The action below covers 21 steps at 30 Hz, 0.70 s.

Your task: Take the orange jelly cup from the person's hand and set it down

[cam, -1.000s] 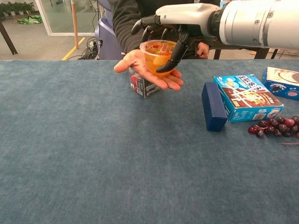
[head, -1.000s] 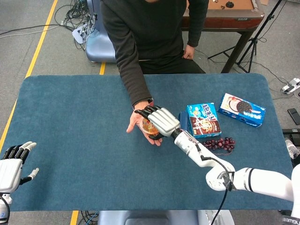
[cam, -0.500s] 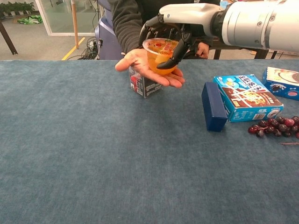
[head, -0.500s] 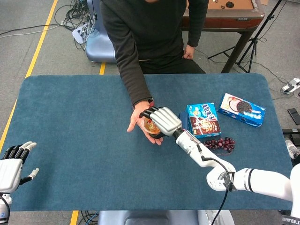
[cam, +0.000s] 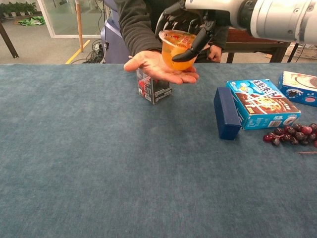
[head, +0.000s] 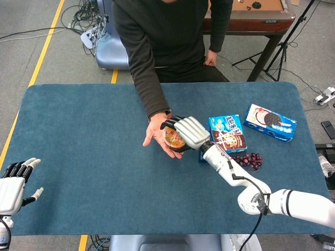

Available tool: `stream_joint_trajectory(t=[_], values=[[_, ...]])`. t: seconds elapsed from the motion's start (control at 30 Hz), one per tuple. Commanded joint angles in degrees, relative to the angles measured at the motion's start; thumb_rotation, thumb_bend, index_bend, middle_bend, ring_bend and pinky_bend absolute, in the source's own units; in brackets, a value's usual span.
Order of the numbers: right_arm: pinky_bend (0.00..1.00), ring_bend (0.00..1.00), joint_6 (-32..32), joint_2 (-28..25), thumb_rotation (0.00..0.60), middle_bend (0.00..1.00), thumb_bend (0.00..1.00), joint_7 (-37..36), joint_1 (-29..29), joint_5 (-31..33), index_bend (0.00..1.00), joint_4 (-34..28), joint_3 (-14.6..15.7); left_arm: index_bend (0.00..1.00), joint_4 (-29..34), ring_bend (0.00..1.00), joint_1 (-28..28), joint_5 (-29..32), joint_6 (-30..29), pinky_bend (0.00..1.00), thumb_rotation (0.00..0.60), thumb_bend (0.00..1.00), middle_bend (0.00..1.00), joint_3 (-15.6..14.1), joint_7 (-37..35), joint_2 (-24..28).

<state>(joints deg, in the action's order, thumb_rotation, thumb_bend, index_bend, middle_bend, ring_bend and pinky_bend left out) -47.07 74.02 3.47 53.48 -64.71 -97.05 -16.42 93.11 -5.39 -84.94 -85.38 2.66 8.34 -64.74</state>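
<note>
The orange jelly cup [cam: 176, 48] [head: 172, 139] is a clear tub with orange filling and a printed lid. My right hand [head: 187, 132] [cam: 190, 22] grips it from the side, fingers wrapped round its rim, and holds it just over the person's open palm [cam: 157, 67] [head: 157, 137]. The cup looks lifted slightly off the palm. My left hand [head: 14, 180] stays at the table's near left corner, fingers apart, holding nothing.
A small dark carton [cam: 153, 88] stands under the person's hand. A dark blue box [cam: 227, 113], a blue snack box [cam: 260, 102], a cookie pack [head: 269, 122] and a bunch of grapes [cam: 291, 133] lie to the right. The table is covered with blue cloth [cam: 99, 163].
My right hand closed on the jelly cup and raised it a little, still over the person's palm. The left hand has not moved.
</note>
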Motion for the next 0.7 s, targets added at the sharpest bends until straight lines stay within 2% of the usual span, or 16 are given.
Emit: stream_joint_trajectory(t=[0.03,0.3,0.43,0.7], values=[[0.45,0.24,-0.83,-1.98,0.600,0.32,0.32,-0.99,-1.27,-1.14,0.33,-1.72,0.23,0.19,0.00,0.16,0.00,0.00,0.00,0.12,0.600,0.22,0.19,0.00,0.00,0.00],[0.45,0.24,-2.71,-8.85,0.600,0.32,0.32,-1.56,-5.52,-3.28,0.33,-7.20,2.68,0.19,0.00,0.16,0.00,0.00,0.00,0.12,0.600,0.22,0.19,0.00,0.00,0.00],[0.45,0.24,-1.90,-14.42,0.600,0.32,0.32,-8.24,-8.13,-7.38,0.33,-6.04,3.37,0.19,0.00,0.16,0.00,0.00,0.00,0.12,0.600,0.22,0.19,0.00,0.00,0.00],[0.45,0.23,-1.65,-15.08,0.600,0.32,0.32,-12.15,-10.30,-12.12,0.33,-3.99,6.13,0.19,0.00,0.16,0.00,0.00,0.00,0.12,0.600,0.22,0.19,0.00,0.00,0.00]])
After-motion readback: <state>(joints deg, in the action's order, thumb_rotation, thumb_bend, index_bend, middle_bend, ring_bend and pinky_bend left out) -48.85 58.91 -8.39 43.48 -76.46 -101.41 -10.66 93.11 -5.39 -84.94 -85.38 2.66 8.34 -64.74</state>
